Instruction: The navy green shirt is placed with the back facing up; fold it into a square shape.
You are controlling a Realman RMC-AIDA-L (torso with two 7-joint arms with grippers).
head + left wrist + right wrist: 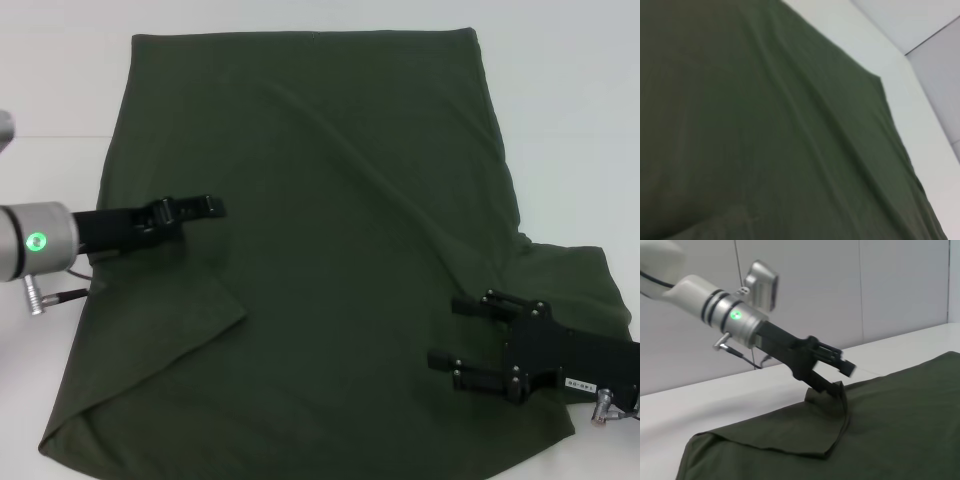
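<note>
On my screens the white flat worktop [60,80] carries everything. Spread across most of it I see the large dark olive-green cotton shirt [330,200], plain side up, with soft diagonal creases running over its middle. Its left sleeve is already folded inward over the body, making a triangular flap whose point lies near the lower left of the cloth; the right sleeve lies out flat at the right edge. The left wrist view shows me this green cloth [765,130], a strip of worktop [850,30] beyond its edge and the wall behind.

Next in size is my right tool [462,335], black and blocky, lying over the right sleeve area with its two fingers set well apart and nothing between them.

My left tool [205,207], black on a silver arm with a green light, is above the left part of the shirt. From the right wrist view I see this tool [832,385] with its fingers open near a raised bit of cloth [840,405] at the edge of the folded flap.
</note>
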